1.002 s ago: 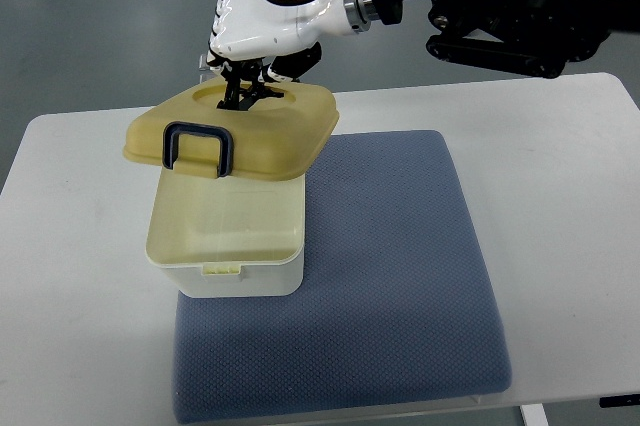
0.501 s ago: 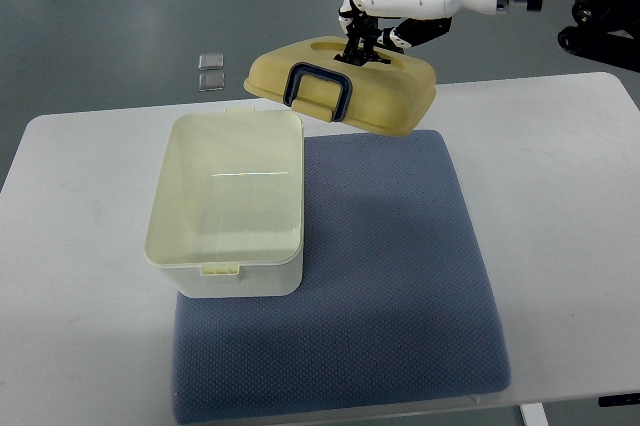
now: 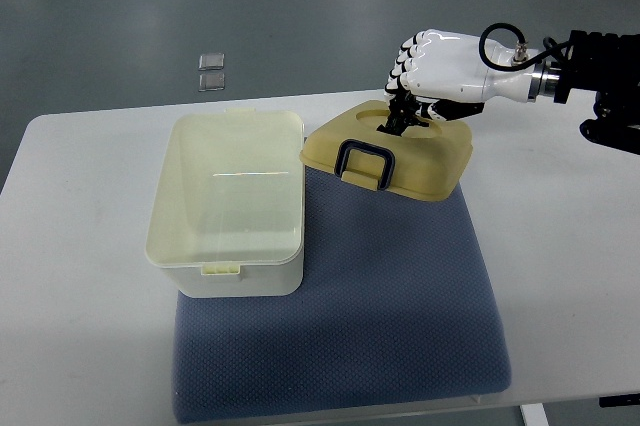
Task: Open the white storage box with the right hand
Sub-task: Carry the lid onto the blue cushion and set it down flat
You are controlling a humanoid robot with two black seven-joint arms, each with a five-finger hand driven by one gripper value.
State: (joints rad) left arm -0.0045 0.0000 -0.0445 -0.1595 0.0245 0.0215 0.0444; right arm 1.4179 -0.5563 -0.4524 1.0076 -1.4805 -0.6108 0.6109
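On the white table (image 3: pixel 80 346) with its blue mat (image 3: pixel 400 296), the white storage box (image 3: pixel 228 206) sits open at nine o'clock, while the right hand (image 3: pixel 425 81), fingers curled into the lid (image 3: pixel 390 151) recess, holds it low at one o'clock, seemingly to set it aside.

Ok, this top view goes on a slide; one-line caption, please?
Right hand holds the yellowish lid at the blue mat's far edge, beside the open white storage box.
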